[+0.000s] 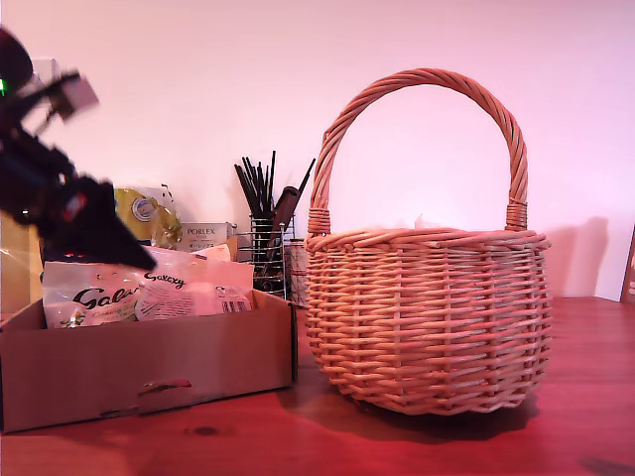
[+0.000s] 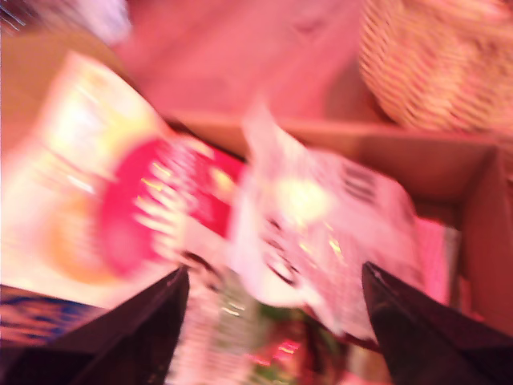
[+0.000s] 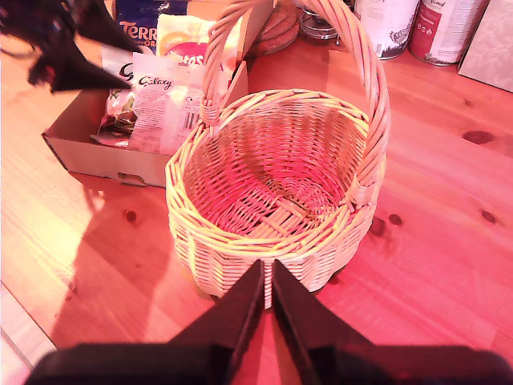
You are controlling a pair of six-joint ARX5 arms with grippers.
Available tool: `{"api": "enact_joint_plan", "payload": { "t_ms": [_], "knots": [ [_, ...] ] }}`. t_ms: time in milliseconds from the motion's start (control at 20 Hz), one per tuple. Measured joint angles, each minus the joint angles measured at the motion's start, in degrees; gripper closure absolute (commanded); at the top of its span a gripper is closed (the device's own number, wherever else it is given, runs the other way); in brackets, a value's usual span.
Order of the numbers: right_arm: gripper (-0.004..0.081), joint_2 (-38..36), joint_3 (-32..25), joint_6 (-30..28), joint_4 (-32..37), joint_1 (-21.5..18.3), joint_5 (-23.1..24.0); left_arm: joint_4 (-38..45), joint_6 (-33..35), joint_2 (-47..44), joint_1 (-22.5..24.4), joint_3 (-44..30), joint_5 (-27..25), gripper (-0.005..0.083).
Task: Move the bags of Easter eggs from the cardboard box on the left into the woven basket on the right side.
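The cardboard box (image 1: 149, 367) sits at the exterior view's left and holds the bags of Easter eggs: two white Galaxy bags (image 1: 99, 297) (image 1: 189, 293). My first gripper (image 1: 124, 253) hangs open just above them. In the blurred first wrist view its fingertips (image 2: 180, 277) spread over a white Galaxy bag (image 2: 321, 216), beside a white and yellow bag with a red label. The woven basket (image 1: 427, 317) stands at the exterior view's right. Its inside (image 3: 272, 184) is empty. My second gripper (image 3: 267, 269) is shut above the basket's near rim and holds nothing. A Terry's bag (image 3: 144, 32) lies at the box's back.
Behind the box stand a black wire utensil holder (image 1: 266, 248), a small white Porlex box (image 1: 203, 235) and a yellow pack (image 1: 149, 213). Two tins (image 3: 385, 24) (image 3: 445, 28) stand beyond the basket. The table (image 3: 433, 208) is red-brown wood.
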Motion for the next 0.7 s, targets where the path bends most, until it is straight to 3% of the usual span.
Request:
{"api": "enact_joint_plan", "payload": {
  "t_ms": [300, 700],
  "knots": [
    [0.0783, 1.4, 0.0, 0.0, 0.0, 0.0, 0.0, -0.7, -1.2, 2.7, -2.6, 0.0, 3.2, 0.0175],
    [0.0783, 1.3, 0.0, 0.0, 0.0, 0.0, 0.0, 1.4, -2.1, 8.5, -7.7, 0.1, 3.7, 0.0385]
  ]
}}
